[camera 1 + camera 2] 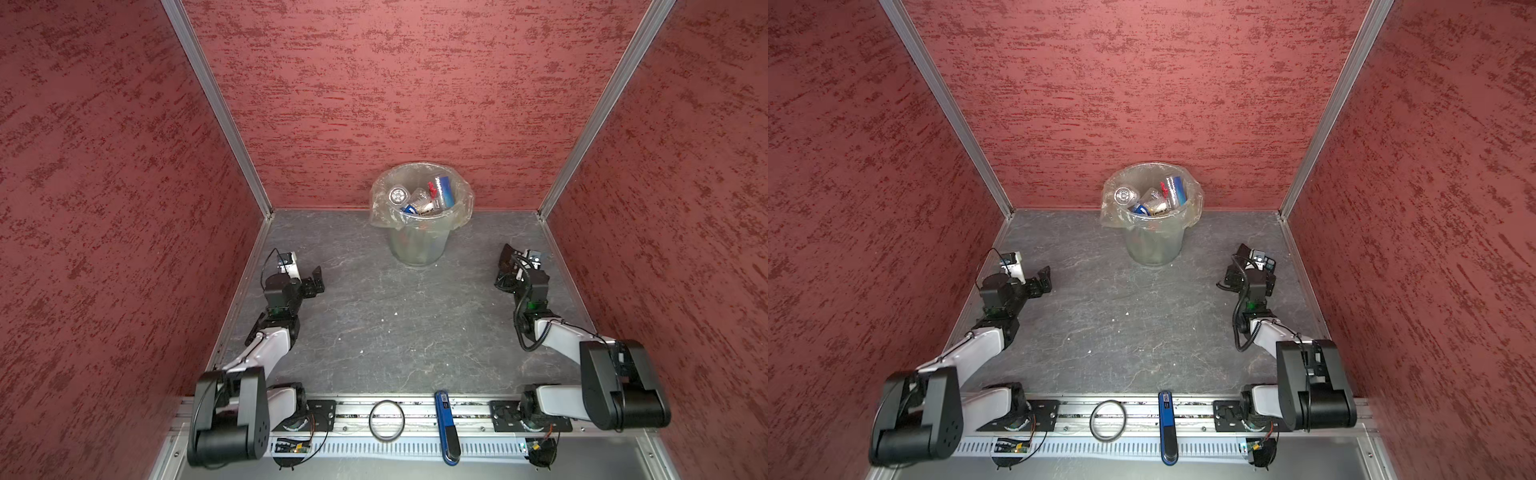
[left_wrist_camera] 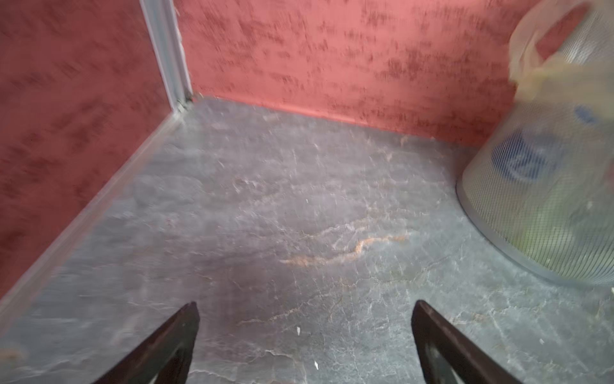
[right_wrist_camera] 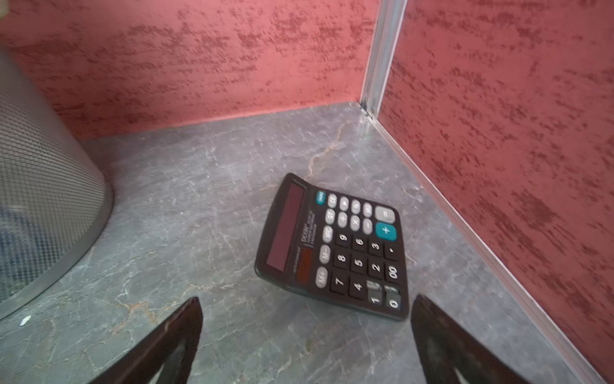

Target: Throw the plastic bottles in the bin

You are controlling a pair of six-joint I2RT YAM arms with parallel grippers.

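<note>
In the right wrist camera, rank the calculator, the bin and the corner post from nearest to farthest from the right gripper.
1. calculator, lying on the table just ahead of the right gripper.
2. bin, inward, toward the table's middle.
3. corner post, farthest, in the back right corner.

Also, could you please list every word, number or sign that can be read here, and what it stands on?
"DEXIN": brand on the calculator, beside its display.
"0" to "9", "00", "+", "=", "M+", "M-", "MRC": its keys.
Fine print beside the brand: too blurred to read.
Labels of the plastic bottles in the bin: too small to read.
White tag on the blue tool: too small to read.
</note>
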